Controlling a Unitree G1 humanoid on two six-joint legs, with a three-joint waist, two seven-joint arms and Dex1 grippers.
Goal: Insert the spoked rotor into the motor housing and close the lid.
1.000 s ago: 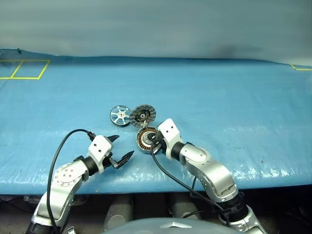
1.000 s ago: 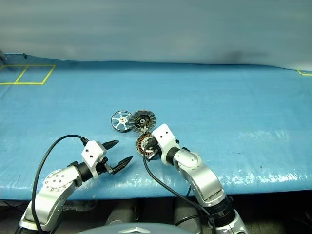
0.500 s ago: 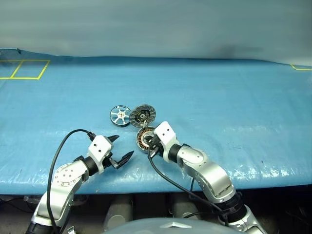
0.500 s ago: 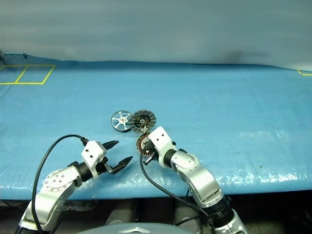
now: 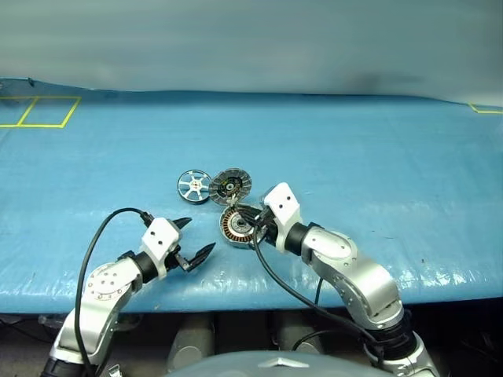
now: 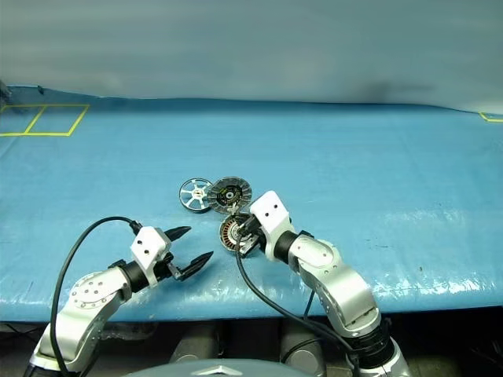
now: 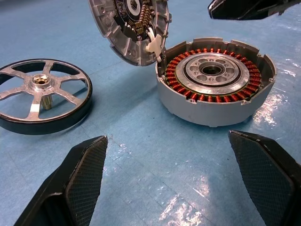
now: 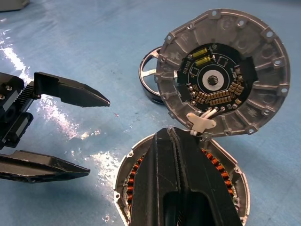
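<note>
Blue table cover (image 5: pixel 377 157); spoked rotor (image 5: pixel 193 186) beyond spread left pincer (image 5: pixel 193 239), right pincer (image 5: pixel 250 219) pressed together over motor housing (image 5: pixel 235 225).

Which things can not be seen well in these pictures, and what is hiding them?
- Motor housing: in the right wrist view the shut right gripper covers its middle, and the picture's edge cuts its near side.
- Spoked rotor: in the right wrist view the open lid hides most of it.
- Lid: its upper part is cut off by the edge in the left wrist view.
- Whether the right gripper touches the housing: cannot tell.
</note>
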